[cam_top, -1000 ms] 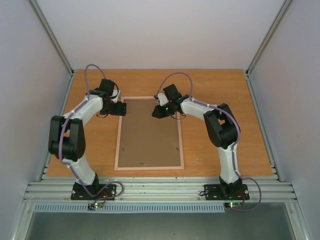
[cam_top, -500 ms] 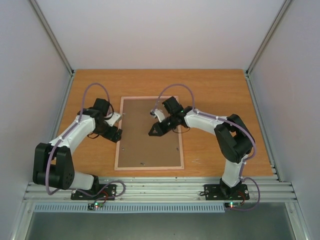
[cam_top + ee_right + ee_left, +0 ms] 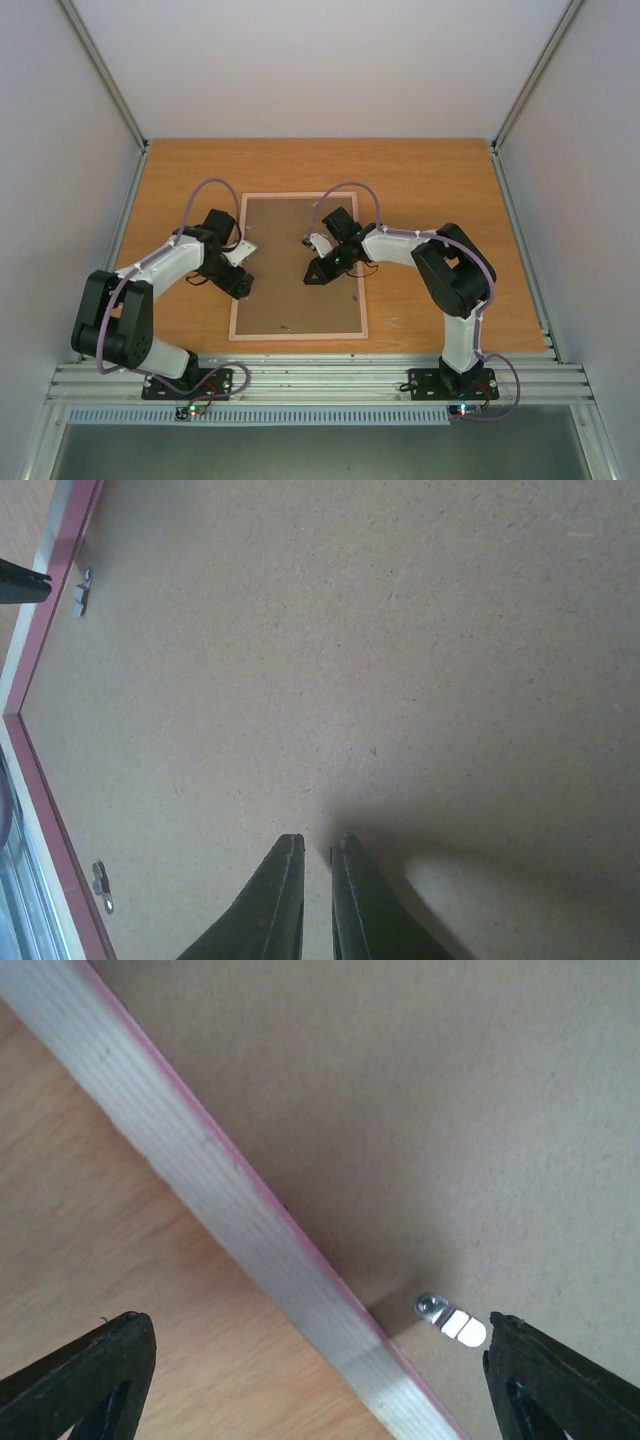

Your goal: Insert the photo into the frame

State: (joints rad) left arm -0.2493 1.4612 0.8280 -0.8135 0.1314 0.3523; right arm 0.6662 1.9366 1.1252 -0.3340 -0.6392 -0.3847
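The frame lies face down on the table, its thin pink border around a brown backing board. The photo is hidden. My left gripper is open at the frame's left border. In the left wrist view the left gripper has one finger over the table and the other over the board, beside a small metal tab. My right gripper is over the board's middle. Seen from the right wrist, the right gripper is shut, holds nothing, and its tips are close above the backing board.
Two more metal tabs sit along the frame's pink border. The wooden table is walled by white panels at the sides and back. The aluminium rail with both arm bases runs along the near edge.
My left gripper slid from the frame's far left corner toward me along the left border. My right gripper moved nearer over the board and its fingers drew slightly closer.
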